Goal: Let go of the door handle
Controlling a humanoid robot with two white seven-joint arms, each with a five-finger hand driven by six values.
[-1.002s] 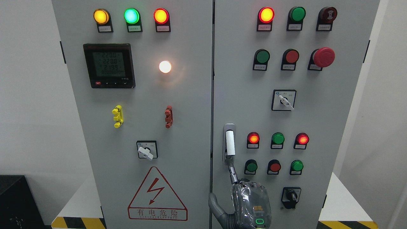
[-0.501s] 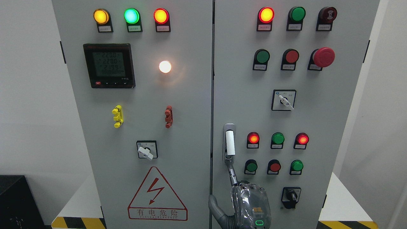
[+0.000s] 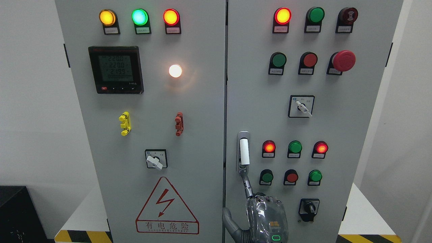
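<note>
The door handle [image 3: 244, 152] is a white upright lever in a grey metal plate, at the left edge of the cabinet's right door [image 3: 337, 135]. My right hand [image 3: 234, 193], wrapped in clear plastic, comes up from the bottom edge just below it. Its index finger [image 3: 247, 185] points straight up, and the tip reaches the lower end of the handle plate. The thumb [image 3: 227, 217] sticks out to the left over the seam between the doors. No finger is wrapped around the lever. The left arm does not show.
The right door carries lit and unlit round buttons, a red mushroom stop button [image 3: 343, 60] and two rotary switches [image 3: 301, 106]. On the left door [image 3: 152, 135] are a meter [image 3: 115, 70], lamps, a switch and a warning triangle [image 3: 166, 207]. Both doors are closed.
My right hand has stayed still. Its index fingertip is still at the handle's lower end. Nothing has moved.
</note>
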